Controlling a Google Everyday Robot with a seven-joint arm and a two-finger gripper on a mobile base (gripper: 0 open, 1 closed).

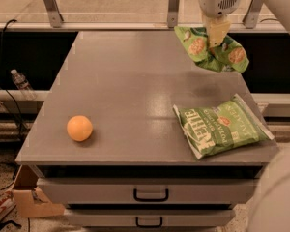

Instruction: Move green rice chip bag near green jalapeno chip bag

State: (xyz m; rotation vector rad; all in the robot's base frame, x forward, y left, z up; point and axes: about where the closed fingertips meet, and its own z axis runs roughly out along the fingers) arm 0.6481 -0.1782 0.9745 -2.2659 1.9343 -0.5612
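The green rice chip bag (210, 50) is small, wrinkly and bright green with orange-tan round chip pictures. It hangs in the air above the table's far right part, with its shadow on the tabletop below. My gripper (216, 36) comes down from the top right and is shut on the bag's upper middle. The green jalapeno chip bag (221, 126) is larger and flat, with white "KETTLE" lettering. It lies on the table's near right corner, in front of the lifted bag and apart from it.
An orange (79, 128) sits near the front left of the grey table (125, 76). Drawers with handles (151, 194) are under the front edge. A metal rail (111, 25) runs behind the table. A water bottle (20, 82) lies low at left.
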